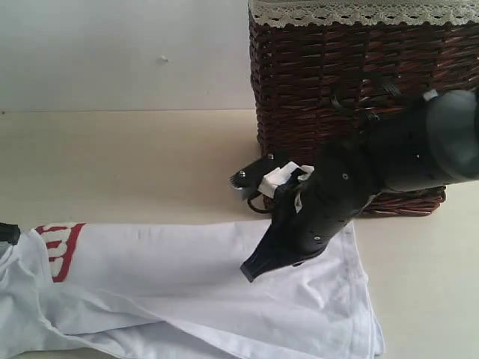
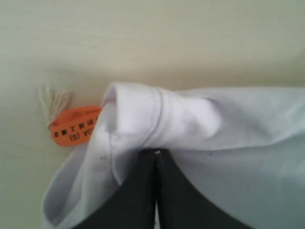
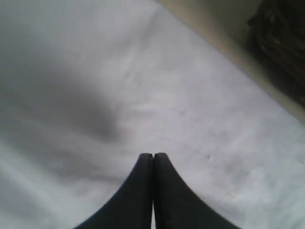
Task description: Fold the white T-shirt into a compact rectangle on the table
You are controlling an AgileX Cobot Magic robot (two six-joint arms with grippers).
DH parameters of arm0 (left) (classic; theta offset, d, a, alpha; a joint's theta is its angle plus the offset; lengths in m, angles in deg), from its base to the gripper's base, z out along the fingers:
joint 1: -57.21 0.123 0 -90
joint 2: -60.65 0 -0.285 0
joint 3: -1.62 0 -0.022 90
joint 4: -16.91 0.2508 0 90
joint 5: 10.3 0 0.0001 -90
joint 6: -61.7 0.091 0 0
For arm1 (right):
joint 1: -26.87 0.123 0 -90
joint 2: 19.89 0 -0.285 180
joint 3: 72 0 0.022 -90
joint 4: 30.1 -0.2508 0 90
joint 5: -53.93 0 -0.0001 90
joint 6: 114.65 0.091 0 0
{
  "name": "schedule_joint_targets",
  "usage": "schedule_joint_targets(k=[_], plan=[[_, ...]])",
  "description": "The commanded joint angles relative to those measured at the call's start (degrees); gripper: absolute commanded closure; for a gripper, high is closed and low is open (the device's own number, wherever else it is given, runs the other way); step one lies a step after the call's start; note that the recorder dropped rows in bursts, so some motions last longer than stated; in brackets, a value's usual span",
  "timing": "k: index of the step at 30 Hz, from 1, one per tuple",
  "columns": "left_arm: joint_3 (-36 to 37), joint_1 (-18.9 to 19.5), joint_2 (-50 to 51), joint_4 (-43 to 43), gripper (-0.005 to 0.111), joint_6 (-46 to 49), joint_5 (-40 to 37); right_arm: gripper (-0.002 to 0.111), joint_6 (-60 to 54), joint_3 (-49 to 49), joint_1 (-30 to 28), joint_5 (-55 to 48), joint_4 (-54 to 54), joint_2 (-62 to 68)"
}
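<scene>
The white T-shirt (image 1: 202,292) lies partly folded along the front of the table (image 1: 135,164), with its red letters (image 1: 63,247) showing at the left. My left gripper (image 1: 6,234) barely shows at the left edge of the exterior view. In the left wrist view that gripper (image 2: 156,152) is shut on a bunched hem of the T-shirt (image 2: 181,119), beside the orange tag (image 2: 76,126). My right gripper (image 1: 248,272) is shut, its tip down at the middle of the cloth. Nothing sits between its fingers, and the right wrist view shows mostly flat shirt (image 3: 143,86) around that gripper (image 3: 153,155).
A dark brown wicker basket (image 1: 337,82) with cream lace trim stands at the back right, just behind my right arm. Bare table lies behind the shirt on the left, up to the white wall (image 1: 112,52).
</scene>
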Motion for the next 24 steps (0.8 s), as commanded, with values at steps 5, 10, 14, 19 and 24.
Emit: schedule_joint_targets(k=[5,10,14,19,24], plan=[[-1.16,2.45,3.61,0.47,0.107,-1.35,-0.15,0.108,1.69,0.26,-5.37,0.31,1.46,6.98],[-1.26,2.45,2.36,0.47,0.107,-1.14,-2.34,0.108,1.69,0.26,-5.66,-2.31,1.46,7.29],[-1.26,2.45,-1.66,0.36,0.107,-1.27,-2.34,0.108,1.69,0.26,-5.66,-3.59,1.46,5.69],[-1.01,2.45,-9.29,-0.86,0.106,-1.27,-0.72,0.108,0.56,0.26,-4.54,-2.65,1.46,1.54],[0.15,2.33,-18.08,-0.64,0.080,2.20,-2.55,0.108,0.08,0.26,-1.92,-2.06,0.32,-4.67]])
